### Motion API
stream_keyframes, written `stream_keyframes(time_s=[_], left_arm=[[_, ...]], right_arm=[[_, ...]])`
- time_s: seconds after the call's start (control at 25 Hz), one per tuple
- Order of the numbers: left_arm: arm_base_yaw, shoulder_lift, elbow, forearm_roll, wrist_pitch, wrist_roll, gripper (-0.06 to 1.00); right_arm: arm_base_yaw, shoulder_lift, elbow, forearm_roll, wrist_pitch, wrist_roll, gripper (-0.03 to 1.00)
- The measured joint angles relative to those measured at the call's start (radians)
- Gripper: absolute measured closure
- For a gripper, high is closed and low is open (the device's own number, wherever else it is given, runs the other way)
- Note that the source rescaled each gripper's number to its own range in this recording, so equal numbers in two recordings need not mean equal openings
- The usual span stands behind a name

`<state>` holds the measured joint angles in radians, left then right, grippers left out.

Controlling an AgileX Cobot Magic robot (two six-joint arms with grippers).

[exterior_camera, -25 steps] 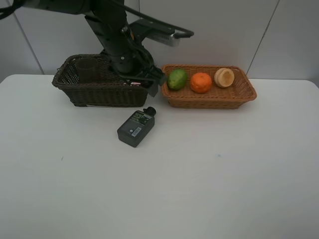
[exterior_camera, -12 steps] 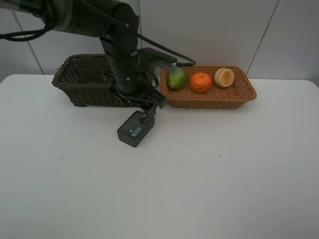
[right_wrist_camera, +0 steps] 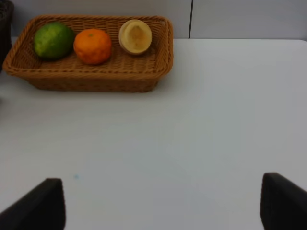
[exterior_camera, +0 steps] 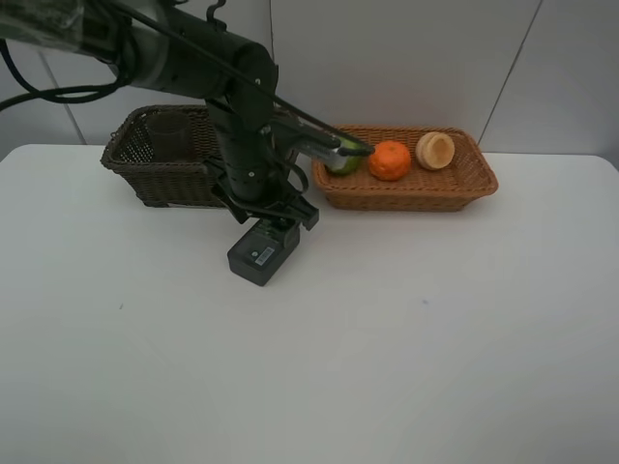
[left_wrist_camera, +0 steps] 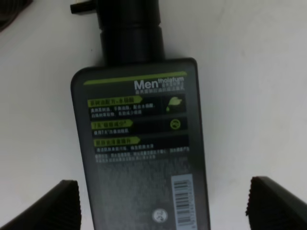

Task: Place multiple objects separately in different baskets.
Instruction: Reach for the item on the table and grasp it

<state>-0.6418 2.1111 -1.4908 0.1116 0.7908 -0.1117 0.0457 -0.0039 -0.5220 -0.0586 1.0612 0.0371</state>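
The flat dark-green bottle (exterior_camera: 259, 254) with a black cap lies on the white table in front of the baskets. My left gripper (exterior_camera: 274, 220) hangs low over its cap end. In the left wrist view the bottle (left_wrist_camera: 141, 143) lies between my left gripper's (left_wrist_camera: 163, 206) fingertips (left_wrist_camera: 62, 201), which stand open and apart from both its sides. The orange-tan basket (exterior_camera: 455, 188) holds the green fruit (exterior_camera: 338, 162), the orange (exterior_camera: 390, 160) and a pale round fruit (exterior_camera: 435, 150). The dark brown basket (exterior_camera: 169, 181) holds the translucent cup (exterior_camera: 172, 135). My right gripper (right_wrist_camera: 160, 206) is open over bare table.
The left arm crosses in front of the dark basket's right end and partly covers the green fruit. The right wrist view shows the orange-tan basket (right_wrist_camera: 91, 79) far ahead. A grey panelled wall stands behind the table.
The left arm has come down from over the dark basket's right end to the bottle on the table. The bottle, fruits and baskets have not moved.
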Motion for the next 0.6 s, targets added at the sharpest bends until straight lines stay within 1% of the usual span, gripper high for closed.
stream_keyframes(time_s=[0.2, 0.6], left_arm=[[0.000, 0.000, 0.000, 0.016, -0.001, -0.003, 0.34], [0.000, 0.056, 0.000, 0.017, -0.017, -0.008, 0.34]], right_arm=[[0.000, 0.000, 0.000, 0.000, 0.000, 0.000, 0.15], [0.000, 0.000, 0.000, 0.000, 0.000, 0.000, 0.15]])
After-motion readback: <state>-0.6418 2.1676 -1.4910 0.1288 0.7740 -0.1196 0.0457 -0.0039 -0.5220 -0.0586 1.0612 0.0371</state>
